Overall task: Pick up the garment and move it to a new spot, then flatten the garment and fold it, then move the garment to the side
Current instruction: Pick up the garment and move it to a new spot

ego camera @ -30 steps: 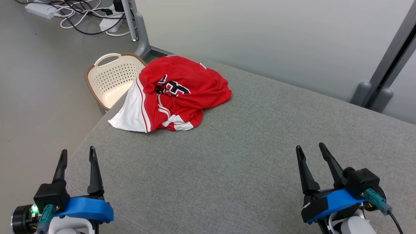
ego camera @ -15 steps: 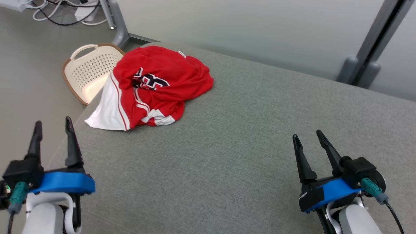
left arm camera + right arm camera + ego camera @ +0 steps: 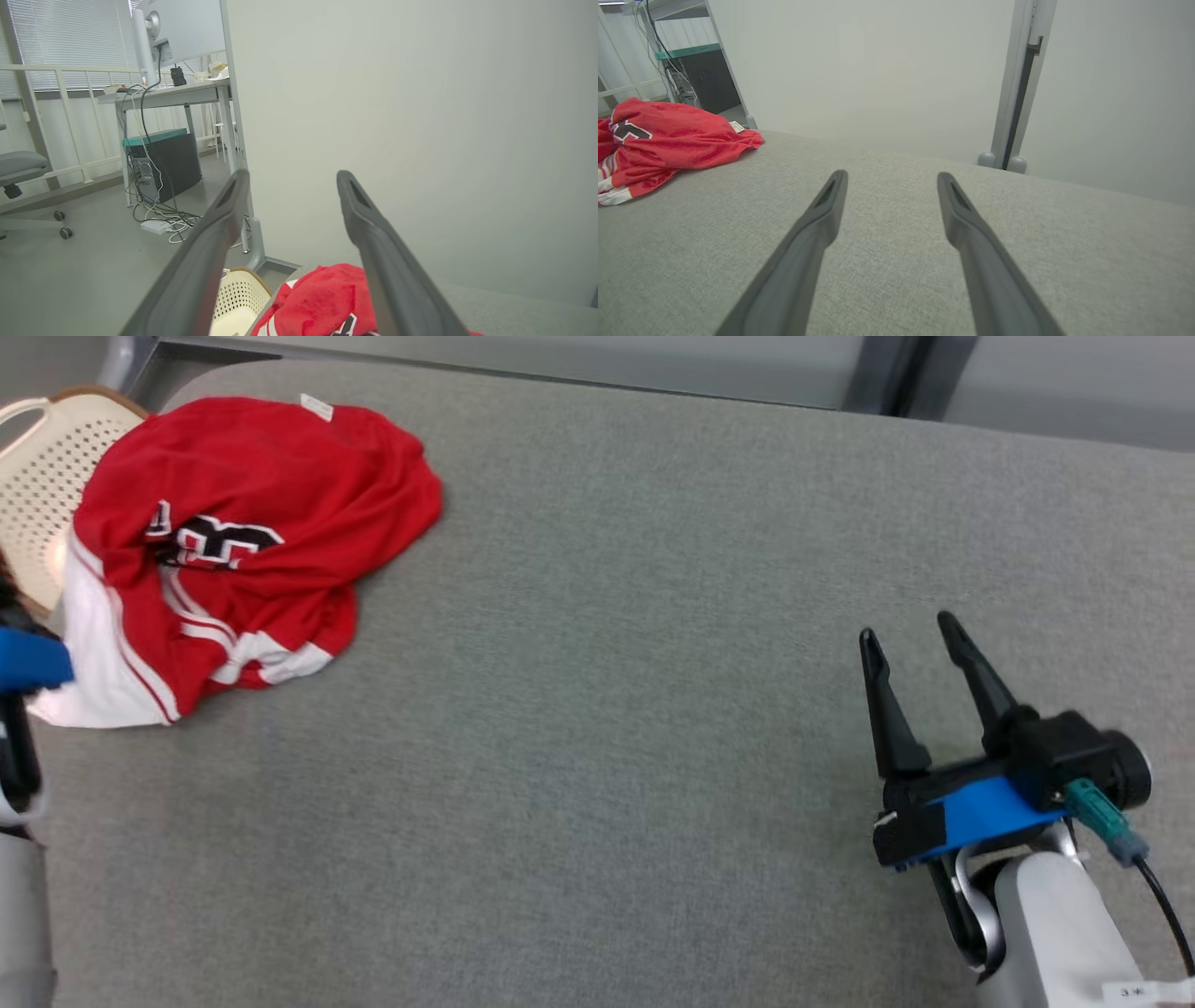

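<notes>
crumpled red and white jersey garment (image 3: 233, 541) lies on grey fabric worktop (image 3: 607, 728), just ahead of left fingers (image 3: 212, 242), far left of right fingers (image 3: 887, 719); both pairs wide, empty. left pair nearer.

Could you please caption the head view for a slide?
Crumpled red jersey at the far left corner of the grey table, beside a cream basket; right tool open and empty.
</notes>
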